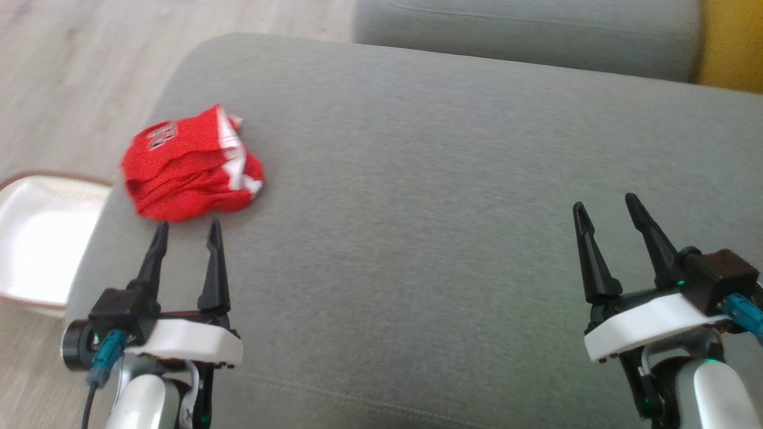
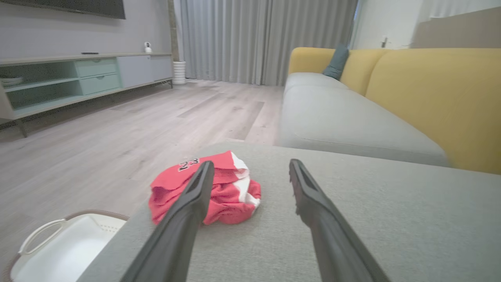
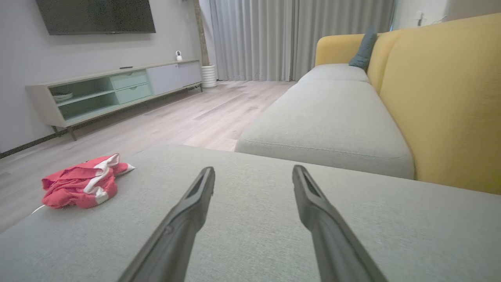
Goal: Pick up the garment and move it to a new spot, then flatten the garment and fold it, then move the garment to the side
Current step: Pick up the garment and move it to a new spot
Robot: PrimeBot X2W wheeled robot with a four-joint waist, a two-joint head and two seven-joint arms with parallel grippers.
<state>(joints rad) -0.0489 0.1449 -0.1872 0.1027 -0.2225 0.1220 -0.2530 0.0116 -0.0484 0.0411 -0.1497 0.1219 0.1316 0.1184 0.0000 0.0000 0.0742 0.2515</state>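
A red garment point(image 1: 191, 165) with white trim and a number print lies crumpled near the left edge of the grey sofa cushion point(image 1: 417, 179). My left gripper point(image 1: 188, 229) is open just short of it, fingertips close to its near hem, nothing between them. The left wrist view has the garment point(image 2: 227, 192) ahead, partly behind the left finger, with the gripper point(image 2: 250, 166) open. Far to the right my right gripper point(image 1: 602, 202) stands open over bare cushion. From the right wrist the garment point(image 3: 80, 186) lies well off to the left of the open gripper point(image 3: 252, 170).
A white basket point(image 1: 36, 238) sits on the wooden floor point(image 1: 71, 71) beside the cushion's left edge. The sofa continues beyond with another grey seat point(image 2: 344, 117) and a yellow backrest point(image 2: 438, 102). A low TV cabinet point(image 3: 109, 92) stands across the room.
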